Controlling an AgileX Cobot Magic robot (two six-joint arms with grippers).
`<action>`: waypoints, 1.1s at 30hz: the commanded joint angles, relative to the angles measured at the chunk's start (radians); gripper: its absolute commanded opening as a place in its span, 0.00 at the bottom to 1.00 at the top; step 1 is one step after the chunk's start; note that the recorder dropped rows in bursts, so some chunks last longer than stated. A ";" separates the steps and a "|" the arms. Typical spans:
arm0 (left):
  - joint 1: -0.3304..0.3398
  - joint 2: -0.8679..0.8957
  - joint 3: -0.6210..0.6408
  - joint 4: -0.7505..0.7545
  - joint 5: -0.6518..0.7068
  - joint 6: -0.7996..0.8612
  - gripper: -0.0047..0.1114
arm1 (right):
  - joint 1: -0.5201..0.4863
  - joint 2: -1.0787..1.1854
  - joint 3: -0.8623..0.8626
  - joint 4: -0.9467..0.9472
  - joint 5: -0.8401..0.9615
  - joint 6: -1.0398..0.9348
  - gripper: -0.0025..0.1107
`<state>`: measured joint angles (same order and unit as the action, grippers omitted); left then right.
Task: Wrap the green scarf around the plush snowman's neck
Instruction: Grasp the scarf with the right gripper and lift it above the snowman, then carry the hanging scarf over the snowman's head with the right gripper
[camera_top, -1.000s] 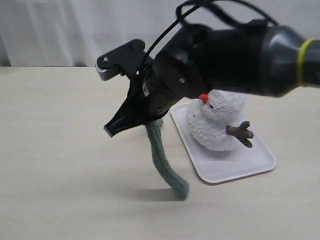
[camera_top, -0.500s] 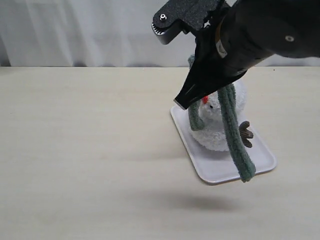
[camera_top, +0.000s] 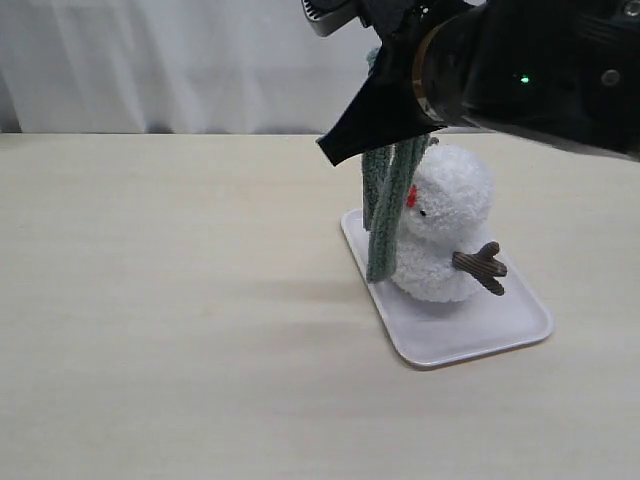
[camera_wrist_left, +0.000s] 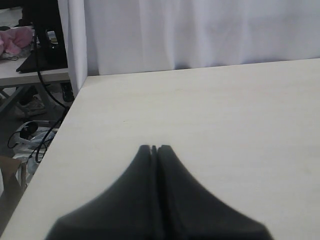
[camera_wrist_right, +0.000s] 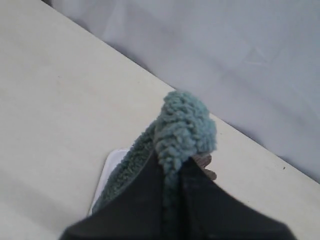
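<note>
Left arm: not in the exterior view. In the left wrist view the left gripper (camera_wrist_left: 155, 148) has its jaws pressed together on nothing, over bare table (camera_wrist_left: 225, 120). It has no part in the work at this moment.

Right arm: in the exterior view the right gripper (camera_top: 333, 149) hangs high, at about 11 o'clock from the plush snowman (camera_top: 445, 240). The right wrist view shows its jaws pinched on the green scarf (camera_wrist_right: 184, 125), with a rounded fuzzy tuft standing out past the fingertips.

Scarf: it hangs from the grip as two strands side by side (camera_top: 385, 215), down the snowman's 9 o'clock side. The strands pass just in front of the face, next to the red nose (camera_top: 410, 195). Their lower ends reach body level over the left edge of the white tray (camera_top: 480, 330). You cannot tell whether the strands touch the plush.

Snowman: upright on the tray, one brown twig arm (camera_top: 480, 266) pointing toward 4 o'clock.

Progress, as judged: the scarf is picked up, lifted and brought alongside. No strand goes behind or around the neck, so the wrap itself is not begun.

Left to do: carry the scarf round the back of the neck, cross or drape the ends in front, then release. Expect the hanging ends to swing, and watch that the light toy is not tipped over.
</note>
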<state>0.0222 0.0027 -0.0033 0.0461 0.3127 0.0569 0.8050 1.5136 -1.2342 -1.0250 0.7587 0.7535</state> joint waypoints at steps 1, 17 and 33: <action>0.001 -0.003 0.003 -0.002 -0.008 0.001 0.04 | -0.002 0.028 0.005 -0.023 -0.008 0.021 0.06; 0.001 -0.003 0.003 -0.004 -0.008 0.001 0.04 | -0.027 0.148 0.005 -0.184 0.131 0.089 0.06; 0.001 -0.003 0.003 -0.004 -0.008 0.001 0.04 | -0.081 0.141 0.003 -0.134 0.075 0.121 0.06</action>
<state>0.0222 0.0027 -0.0033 0.0461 0.3127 0.0569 0.7244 1.6648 -1.2320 -1.1666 0.8435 0.8795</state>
